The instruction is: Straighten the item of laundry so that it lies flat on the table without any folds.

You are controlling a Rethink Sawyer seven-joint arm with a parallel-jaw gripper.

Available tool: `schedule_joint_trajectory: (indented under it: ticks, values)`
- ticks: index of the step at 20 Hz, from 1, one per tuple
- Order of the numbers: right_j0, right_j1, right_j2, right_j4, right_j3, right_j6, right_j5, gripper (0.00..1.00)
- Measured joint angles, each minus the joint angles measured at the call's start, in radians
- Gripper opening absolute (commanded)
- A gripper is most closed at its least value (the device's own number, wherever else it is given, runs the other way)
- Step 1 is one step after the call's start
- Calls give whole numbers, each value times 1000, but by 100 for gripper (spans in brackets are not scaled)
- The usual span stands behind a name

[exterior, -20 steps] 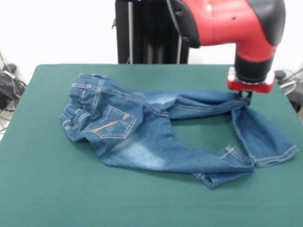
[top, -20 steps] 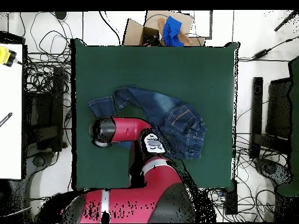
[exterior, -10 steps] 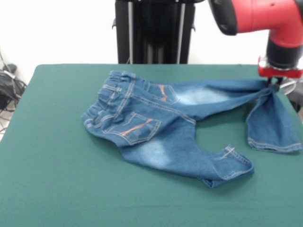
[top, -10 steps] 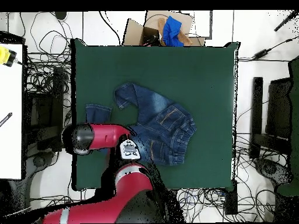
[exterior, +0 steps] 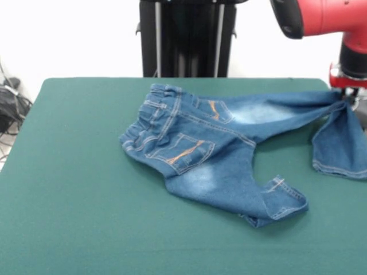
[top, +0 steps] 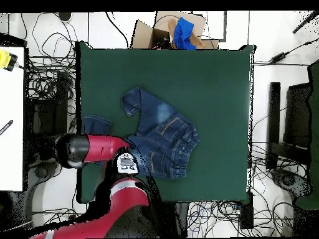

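Soft denim: drapes, drags, holds creases.
My fingers (exterior: pixel 346 97) pinch one leg of the jeans (exterior: pixel 212 154); next grip its hem.

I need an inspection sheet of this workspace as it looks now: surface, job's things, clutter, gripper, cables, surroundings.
Surface: dark green table, bare around the garment.
Job's things: blue jeans, not flat; one leg pulled up to the table's edge with its hem hanging folded, the other leg's cuff turned over.
Clutter: nothing seen on the table.
Gripper: gripper at the lifted leg's fold, shut on the jeans.
Cables: many loose cables on the floor around the table.
Surroundings: cardboard box with blue cloth beyond one table edge; white desk at one side.
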Motion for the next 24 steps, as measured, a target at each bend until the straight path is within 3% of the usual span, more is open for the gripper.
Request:
schedule_joint_trajectory:
  ticks: [9, 19, 20, 24]
  values:
    - [72, 1, 5, 88, 0, 2, -35, 0]
    - [16, 41, 46, 91, 0, 2, -104, 0]
    - [13, 46, 49, 91, 0, 2, -105, 100]
    - [13, 51, 49, 92, 0, 2, -105, 100]
